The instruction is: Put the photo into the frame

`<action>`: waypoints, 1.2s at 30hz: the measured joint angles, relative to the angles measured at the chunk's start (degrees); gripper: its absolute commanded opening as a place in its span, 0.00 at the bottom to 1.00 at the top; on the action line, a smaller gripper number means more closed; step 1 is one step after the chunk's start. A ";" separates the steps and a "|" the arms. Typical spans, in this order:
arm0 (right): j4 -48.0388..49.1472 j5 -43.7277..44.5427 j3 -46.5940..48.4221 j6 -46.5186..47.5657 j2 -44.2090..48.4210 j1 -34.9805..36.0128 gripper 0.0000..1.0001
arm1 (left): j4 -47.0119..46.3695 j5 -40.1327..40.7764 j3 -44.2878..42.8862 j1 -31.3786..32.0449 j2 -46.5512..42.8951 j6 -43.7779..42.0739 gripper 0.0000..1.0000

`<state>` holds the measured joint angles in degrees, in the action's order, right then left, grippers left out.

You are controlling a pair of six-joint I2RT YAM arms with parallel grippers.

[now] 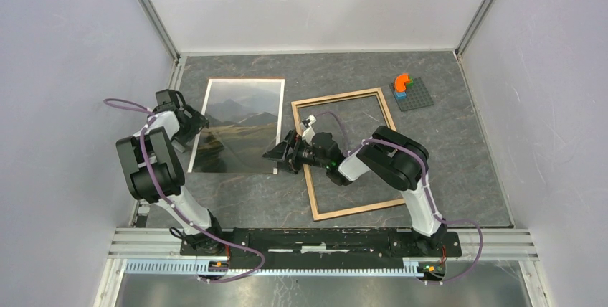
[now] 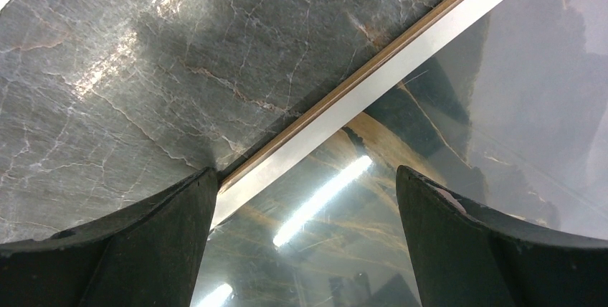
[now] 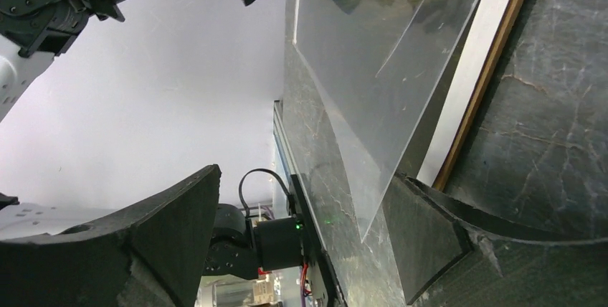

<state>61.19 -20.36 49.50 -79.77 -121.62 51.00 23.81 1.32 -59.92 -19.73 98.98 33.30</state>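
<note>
**A:** Where do we see the photo?

**B:** We see the photo flat on the table, left of the frame and apart from it. The frame lies flat too, wood-brown face up, and bare table shows through its opening.

**A:** What lies with the photo?

**B:** In the right wrist view a clear sheet sits over it, with one corner raised off the print. In the left wrist view a thin brown strip runs under the white border.

**A:** And the grippers?

**B:** The left gripper is at the photo's left edge. Its fingers are apart, one on the table side and one over the print. The right gripper is at the photo's near right corner, spread wide. The sheet's corner sits between its fingers, close to one, and we cannot tell whether it touches.

**A:** What stands between photo and frame?

**B:** The right gripper itself. The right arm also reaches across the frame's opening and left rim.

**A:** Anything further out?

**B:** A grey studded plate carrying an orange piece lies beyond the frame's far right corner.

**A:** What is our count?

**B:** We count one photo, one frame, one clear sheet, one plate, one orange piece and two grippers.
</note>
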 measured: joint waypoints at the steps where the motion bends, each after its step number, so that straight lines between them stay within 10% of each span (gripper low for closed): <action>1: -0.13 0.15 0.15 -0.04 -0.04 0.00 0.83 | 0.00 0.00 0.07 0.00 -0.07 0.09 1.00; 24: -25.24 10.43 15.50 11.72 -3.91 0.28 0.22 | 1.53 1.03 2.80 4.46 -10.60 -1.81 1.00; 36: -48.37 8.55 16.00 32.20 14.05 -2.56 0.00 | 0.61 -0.98 2.75 13.55 -30.49 -5.22 1.00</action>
<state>12.82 -11.81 65.49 -47.57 -107.57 48.45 24.43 0.34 -57.17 -6.17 68.49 28.08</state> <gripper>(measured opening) 0.013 0.997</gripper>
